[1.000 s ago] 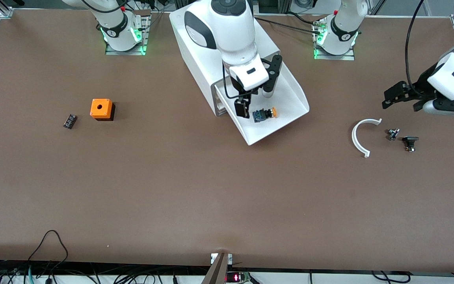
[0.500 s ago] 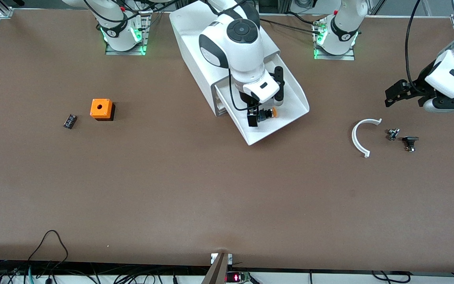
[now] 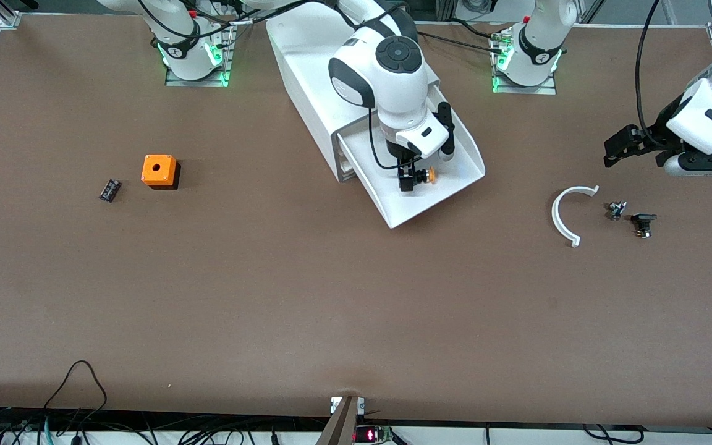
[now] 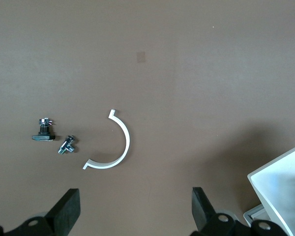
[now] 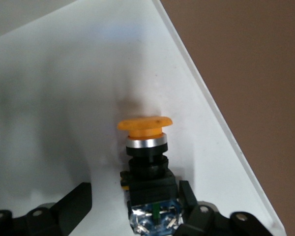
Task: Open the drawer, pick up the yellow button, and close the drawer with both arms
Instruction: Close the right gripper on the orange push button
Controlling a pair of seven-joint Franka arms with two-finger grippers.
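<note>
The topmost drawer (image 3: pixel 449 185) of the white cabinet (image 3: pixel 306 55) stands pulled out. The button (image 3: pixel 425 177) lies on its side in the drawer, its orange cap pointing toward the left arm's end. My right gripper (image 3: pixel 410 180) is low in the drawer, open, with its fingers on either side of the button's dark body. In the right wrist view the button (image 5: pixel 145 147) sits between the fingers of the gripper (image 5: pixel 133 189): one finger (image 5: pixel 187 196) is against the body, the other stands apart. My left gripper (image 3: pixel 612 151) waits open and empty above the table at the left arm's end, seen also in the left wrist view (image 4: pixel 133 196).
An orange cube with a hole (image 3: pixel 159 170) and a small black part (image 3: pixel 109 190) lie toward the right arm's end. A white curved strip (image 3: pixel 569 213) and two small dark parts (image 3: pixel 615 210) (image 3: pixel 643 222) lie under my left gripper's area.
My right gripper has moved over the drawer toward the button and come down around its body. My left arm shifted slightly at first, then stayed still.
</note>
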